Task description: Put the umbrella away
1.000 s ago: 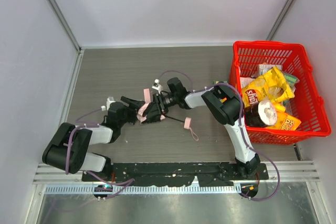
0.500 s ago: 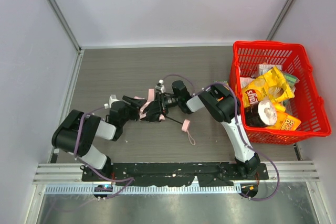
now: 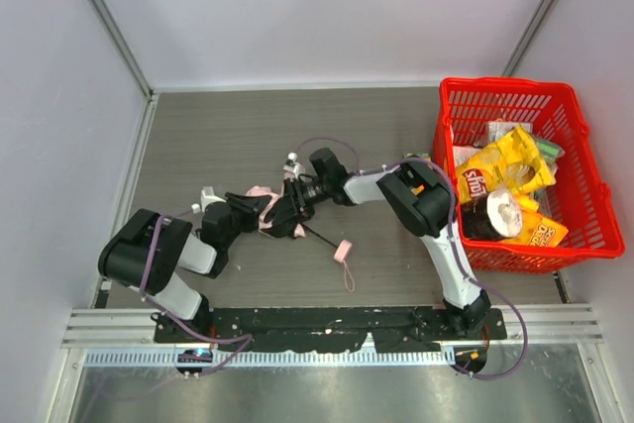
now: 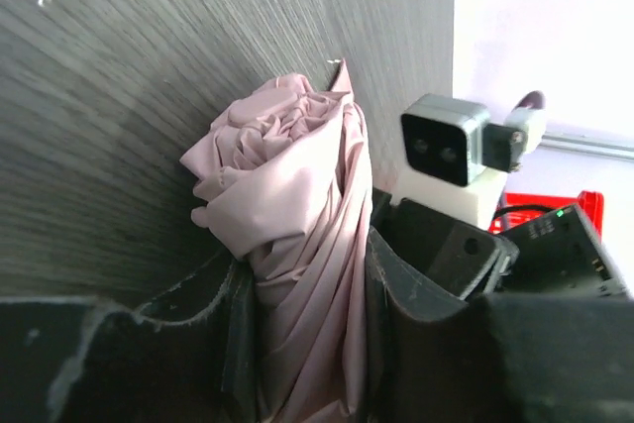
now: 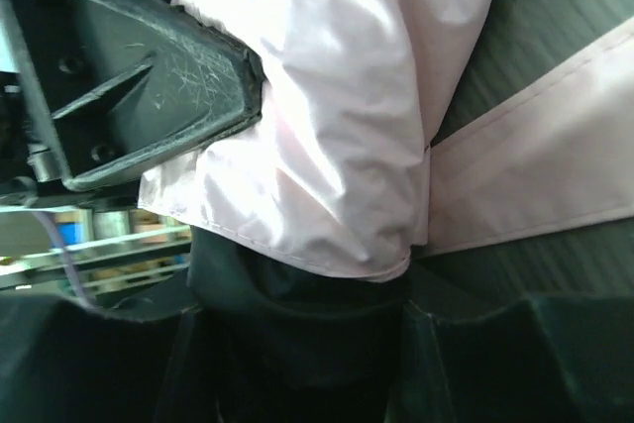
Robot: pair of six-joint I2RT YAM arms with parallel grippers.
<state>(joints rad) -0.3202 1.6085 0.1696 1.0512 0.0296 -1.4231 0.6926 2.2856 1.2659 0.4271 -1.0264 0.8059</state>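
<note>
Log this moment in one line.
umbrella: held from both sides | left hand: clamped on cloth | right hand: clamped on bundle

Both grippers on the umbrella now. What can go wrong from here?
1. The left gripper seems to pinch only bunched fabric of the umbrella; a pull may slip or tear it.
2. The strap trails loose on the table and could snag when the umbrella moves.
3. The right gripper works right beside the left gripper; they could collide.

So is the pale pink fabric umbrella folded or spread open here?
Folded: the umbrella is a narrow, crumpled bundle, canopy not spread.
</note>
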